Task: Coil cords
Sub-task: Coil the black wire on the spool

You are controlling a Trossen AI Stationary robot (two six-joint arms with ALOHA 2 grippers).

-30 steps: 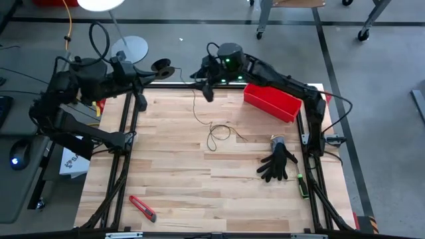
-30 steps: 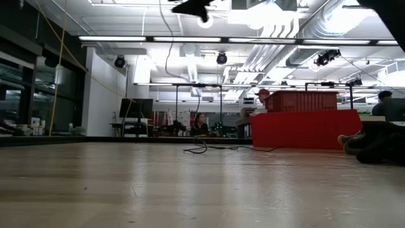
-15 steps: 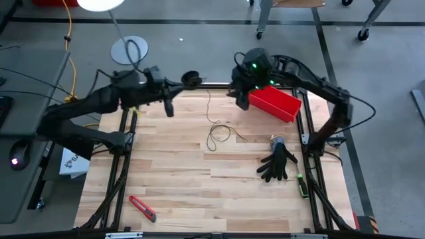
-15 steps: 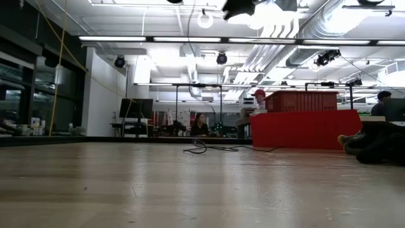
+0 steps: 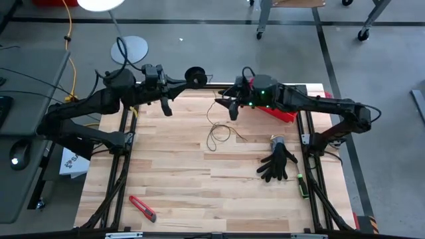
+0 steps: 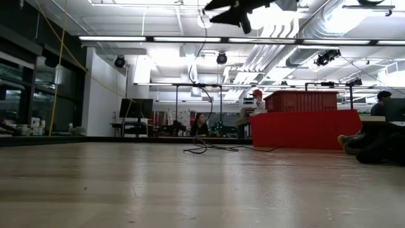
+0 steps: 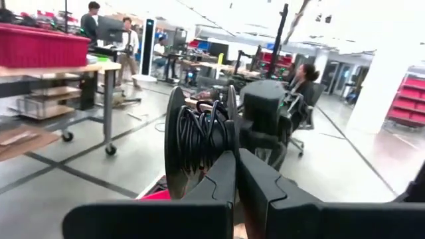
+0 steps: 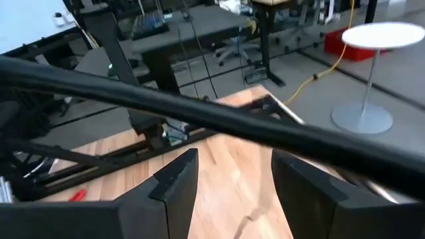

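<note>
From above, the left gripper (image 5: 189, 76) is clamped on the black spool (image 5: 195, 74) over the table's far edge, while the thin cord (image 5: 214, 129) trails down to a loose loop mid-table, hard to trace. The right gripper (image 5: 228, 106) hovers nearby, fingers apart. In the left wrist view, the spool (image 7: 199, 143) sits pinched between closed fingers (image 7: 219, 189); no writing is legible.

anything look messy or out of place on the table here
The thin cord lies in a loose tangle mid-table, trailing from the spool that the left gripper holds at the far edge. A black glove lies crumpled near the right side.
</note>
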